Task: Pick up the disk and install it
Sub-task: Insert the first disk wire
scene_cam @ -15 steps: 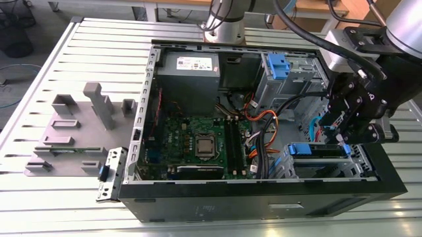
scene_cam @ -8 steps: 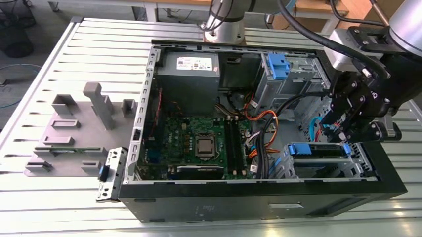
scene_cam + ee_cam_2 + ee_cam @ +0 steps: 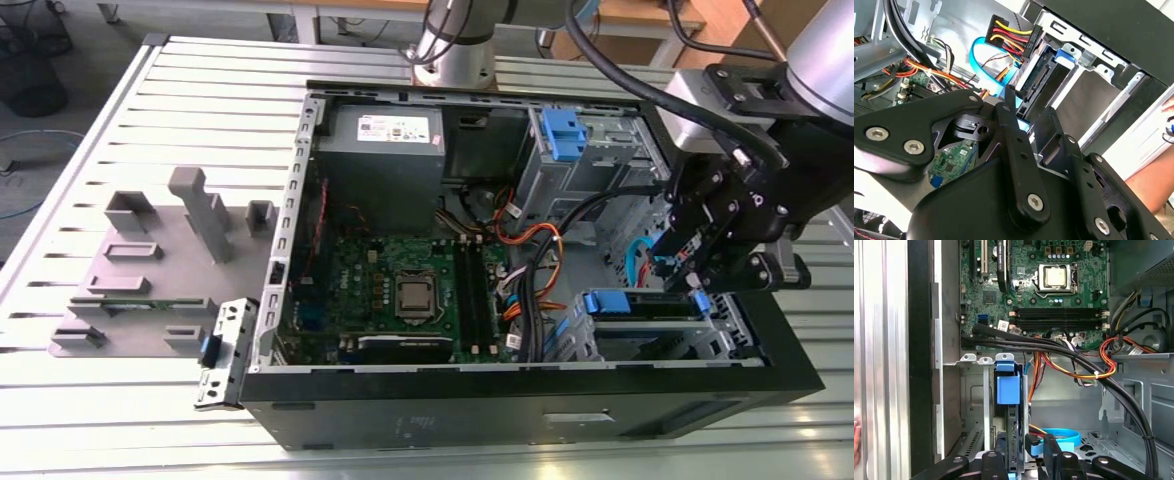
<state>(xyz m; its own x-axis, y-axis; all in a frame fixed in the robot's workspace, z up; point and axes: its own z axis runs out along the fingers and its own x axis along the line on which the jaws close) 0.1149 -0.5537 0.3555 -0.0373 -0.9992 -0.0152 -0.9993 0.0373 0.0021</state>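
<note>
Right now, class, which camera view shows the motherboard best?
The first wrist view: the motherboard faces the camera, its processor socket and memory slots plain. The exterior view shows the motherboard nearly whole but slanted. The second wrist view shows a green patch behind cables.

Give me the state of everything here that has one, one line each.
computer case, open, side panel off
disk, on edge inside the drive bay
end effector, down at the disk's bay
processor socket, uncovered, no cooler fitted
memory slots, empty
</note>
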